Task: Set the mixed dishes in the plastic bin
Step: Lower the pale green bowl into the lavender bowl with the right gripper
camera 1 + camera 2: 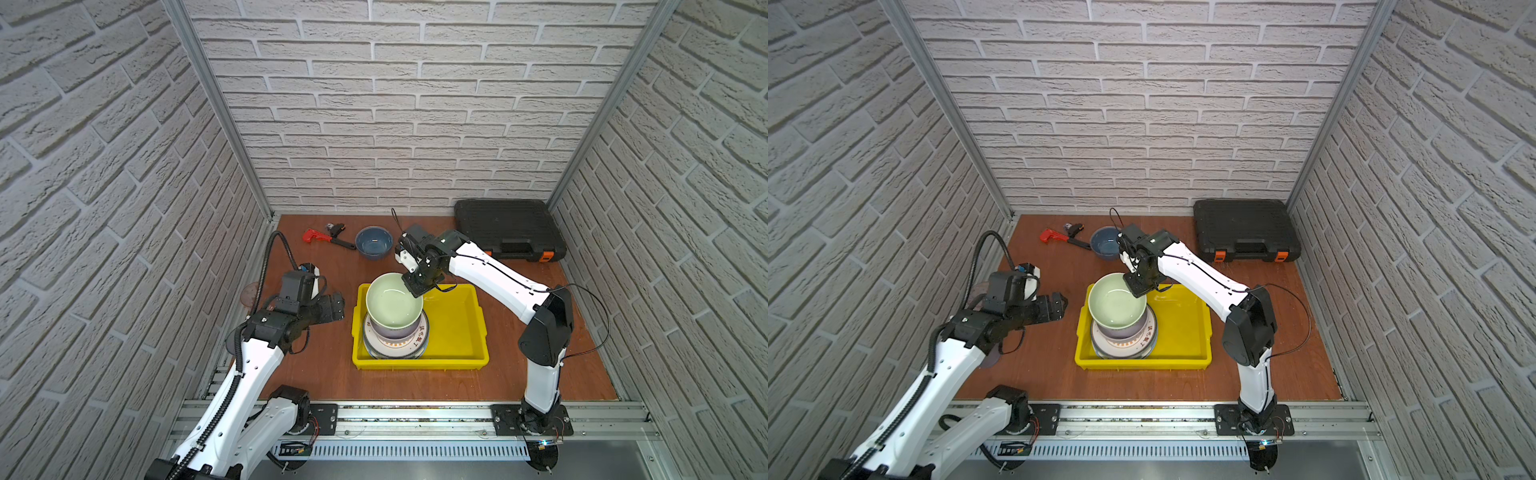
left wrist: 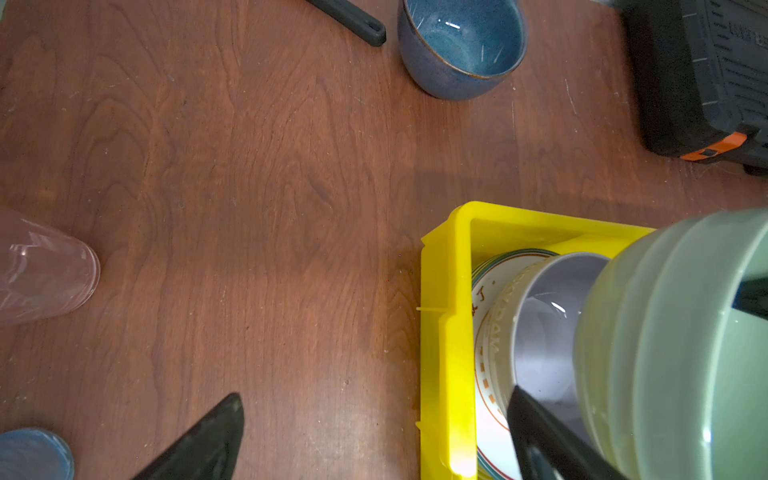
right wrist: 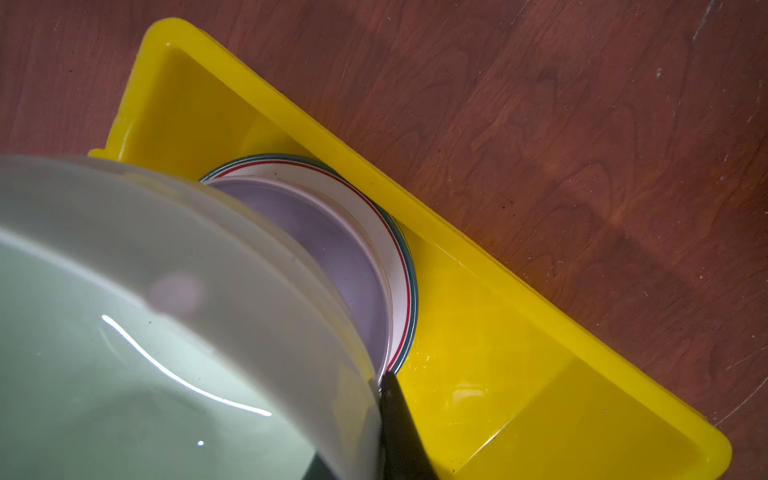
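Wood tabletop (image 1: 316, 374): wrench (image 1: 322, 237), dk-blue bowl (image 1: 373, 243), black case (image 1: 507, 226) behind yellow bin (image 1: 419, 365).

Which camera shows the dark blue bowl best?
The left wrist view: the dark blue bowl sits close up, rim and glazed inside clear. Both top views show it small and far back; the right wrist view misses it.

both top views look down from high above the near edge; the wrist views look down from close; all four share the yellow bin (image 1: 419, 364).
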